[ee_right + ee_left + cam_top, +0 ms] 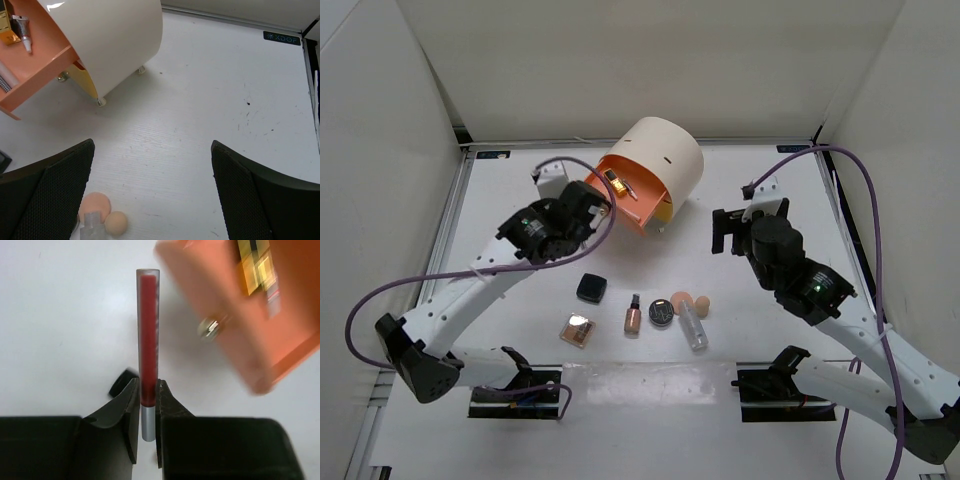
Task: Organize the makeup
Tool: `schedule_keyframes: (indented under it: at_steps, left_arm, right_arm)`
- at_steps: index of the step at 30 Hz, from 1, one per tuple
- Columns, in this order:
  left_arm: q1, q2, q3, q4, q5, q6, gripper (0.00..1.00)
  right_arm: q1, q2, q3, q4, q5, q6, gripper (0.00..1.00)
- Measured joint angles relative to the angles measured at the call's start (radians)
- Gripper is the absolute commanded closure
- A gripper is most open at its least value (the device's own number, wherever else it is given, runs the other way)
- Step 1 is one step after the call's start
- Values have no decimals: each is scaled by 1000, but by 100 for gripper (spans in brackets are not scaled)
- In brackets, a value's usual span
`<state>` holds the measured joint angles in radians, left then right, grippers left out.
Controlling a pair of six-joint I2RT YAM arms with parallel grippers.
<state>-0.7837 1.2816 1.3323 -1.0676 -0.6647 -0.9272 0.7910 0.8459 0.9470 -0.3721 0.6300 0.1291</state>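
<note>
My left gripper (147, 390) is shut on a slim red lip-gloss tube (148, 335) with a silver end, held above the table beside the open orange drawer (250, 315); in the top view this gripper (592, 208) is just left of the drawer (630, 200), which holds a few small items. On the table lie a black square compact (591, 288), a rose-gold palette (578, 329), a small copper bottle (633, 314), a round dark compact (661, 311), peach sponges (691, 301) and a clear tube (694, 329). My right gripper (152, 170) is open and empty above bare table, with the sponges (95, 207) at its lower left.
The big cream cylinder box (665, 165) stands at the back centre on small feet, its orange drawer pulled out toward the left. White walls enclose the table. A metal rail runs along the table's left edge (453, 215).
</note>
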Motion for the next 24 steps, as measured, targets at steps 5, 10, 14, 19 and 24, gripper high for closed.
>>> schedule_keyframes:
  at_steps: [5,10,14,19,24]
  left_arm:
    - [62,31,180,158,-20,84,85]
    - [90,185,380,316,18,158,83]
    - [105,344,487,366,63,163,83]
    - [118,465,492,367,127,130,79]
    - [120,493,491,355,167,88,50]
  right_arm:
    - [0,2,-1,2,23,0,1]
    - [-1,18,-1,9,49,1,1]
    - [-5,29,-2,10,64,4,1]
    - [-6,28,-13,32,75,16,1]
    - [-6,28,-14,32,76,20,1]
